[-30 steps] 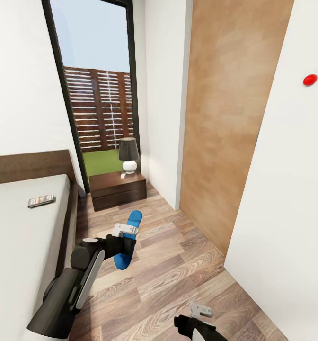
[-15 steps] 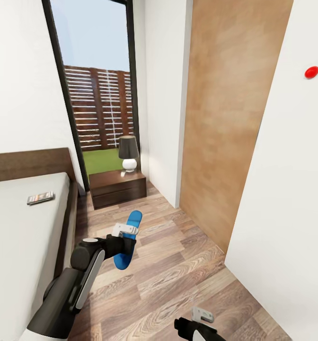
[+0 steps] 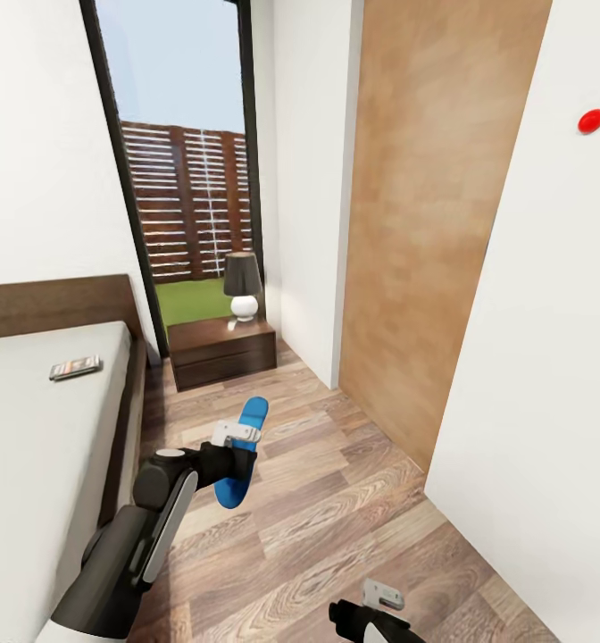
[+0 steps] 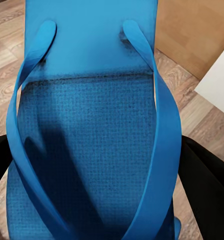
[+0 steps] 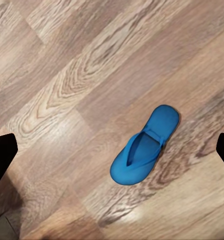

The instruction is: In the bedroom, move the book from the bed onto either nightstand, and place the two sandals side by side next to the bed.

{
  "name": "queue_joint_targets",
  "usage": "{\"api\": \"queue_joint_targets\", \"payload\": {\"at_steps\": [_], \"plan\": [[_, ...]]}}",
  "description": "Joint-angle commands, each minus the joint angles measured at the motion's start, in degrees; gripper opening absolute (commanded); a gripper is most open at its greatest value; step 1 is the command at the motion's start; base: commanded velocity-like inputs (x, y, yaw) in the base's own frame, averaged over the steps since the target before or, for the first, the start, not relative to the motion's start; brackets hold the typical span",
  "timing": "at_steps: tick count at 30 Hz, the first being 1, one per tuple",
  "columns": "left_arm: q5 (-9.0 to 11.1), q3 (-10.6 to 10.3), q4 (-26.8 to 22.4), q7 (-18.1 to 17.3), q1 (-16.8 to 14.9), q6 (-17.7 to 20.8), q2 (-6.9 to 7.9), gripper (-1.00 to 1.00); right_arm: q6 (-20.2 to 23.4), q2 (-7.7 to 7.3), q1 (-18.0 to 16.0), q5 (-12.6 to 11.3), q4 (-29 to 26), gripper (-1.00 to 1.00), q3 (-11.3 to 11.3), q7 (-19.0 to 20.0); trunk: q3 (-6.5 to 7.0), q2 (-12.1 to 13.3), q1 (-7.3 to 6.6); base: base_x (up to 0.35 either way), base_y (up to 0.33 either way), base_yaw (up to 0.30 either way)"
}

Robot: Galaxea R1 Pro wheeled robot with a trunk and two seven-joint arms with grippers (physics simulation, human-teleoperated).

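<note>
One blue sandal hangs above the wood floor beside the bed, with my left gripper shut on its middle. In the left wrist view that sandal lies strap side up between the black fingers. The other sandal rests flat on the floor below my right gripper, whose jaws stand wide apart with nothing between them. The right gripper is low in the head view. The book lies on the grey mattress near the headboard. A nightstand stands by the window.
A lamp with a dark shade sits on the nightstand. A wooden panel wall and a white wall close the right side, leaving a narrow strip of plank floor between them and the bed.
The whole head view has shifted slightly, so the camera moved: the bed, book and nightstand sit a little higher. Both arms keep their pose, and the left still holds the sandal.
</note>
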Motion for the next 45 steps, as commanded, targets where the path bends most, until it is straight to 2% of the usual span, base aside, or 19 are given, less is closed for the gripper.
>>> {"api": "queue_joint_targets", "payload": {"at_steps": [1, 12, 17, 22, 45], "plan": [[0.43, 0.03, -0.04, 0.16, -0.04, 0.3, -0.01, -1.0, 0.29, 0.0, -0.01, -0.3, -0.13, 1.0, 0.37, -0.45, -0.24, -0.44, 0.22, 0.0, 0.0, 0.0], [0.42, 0.03, -0.05, 0.16, -0.04, 0.3, -0.01, -1.0, -0.94, 0.0, -0.01, -0.6, -0.08, 1.0, 0.33, -0.48, -2.22, -4.86, 2.63, 0.0, 0.0, 0.0], [0.41, 0.03, -0.1, 0.16, -0.04, 0.3, -0.01, -1.0, -1.09, 0.0, 0.0, -4.87, 0.02, 1.0, 0.36, -0.53, -3.12, -6.86, 3.73, 0.0, 0.0, 0.0], [0.39, 0.03, -0.12, 0.16, -0.04, 0.3, -0.01, -1.0, -1.11, 0.0, 0.0, -6.08, 0.29, 1.0, 0.37, -0.54, -4.01, -8.87, 4.83, 0.0, 0.0, 0.0], [0.38, 0.03, -0.13, 0.21, -0.04, 0.3, -0.01, -1.0, -1.12, 0.0, -0.01, -7.42, 0.56, 1.0, 0.37, -0.54, -8.14, -18.09, 9.88, 0.0, 0.0, 0.0]]}}
